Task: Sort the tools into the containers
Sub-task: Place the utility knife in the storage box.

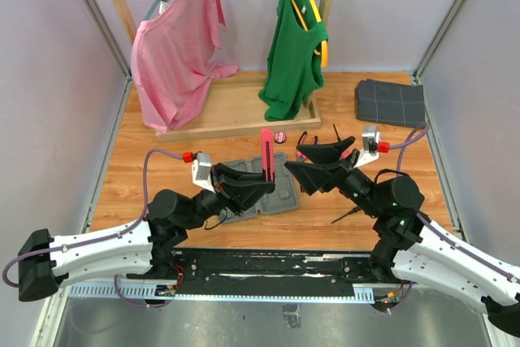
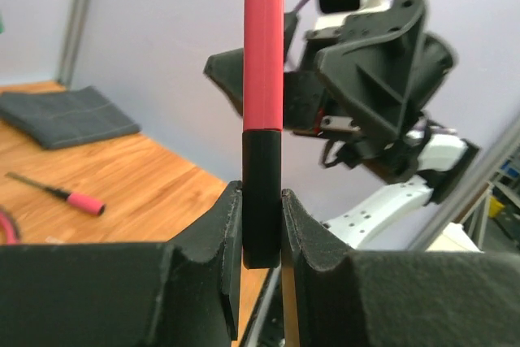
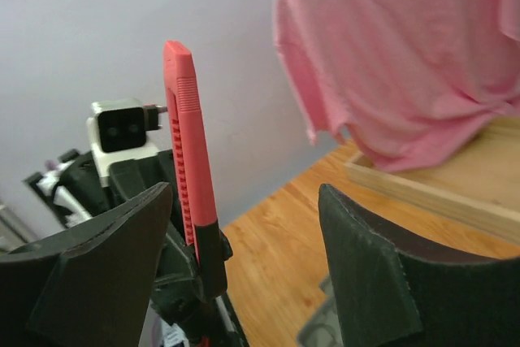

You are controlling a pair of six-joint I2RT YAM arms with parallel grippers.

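Left gripper (image 1: 266,186) is clamped on the black lower end of the long pink knife-like tool (image 1: 266,154), holding it upright above the grey tool case (image 1: 286,201), while the right gripper (image 1: 297,160), jaws spread wide, hangs just to the tool's right, not touching it.

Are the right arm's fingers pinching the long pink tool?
No, the right fingers stand wide apart, off the long pink tool, which the left fingers clamp by its black end.
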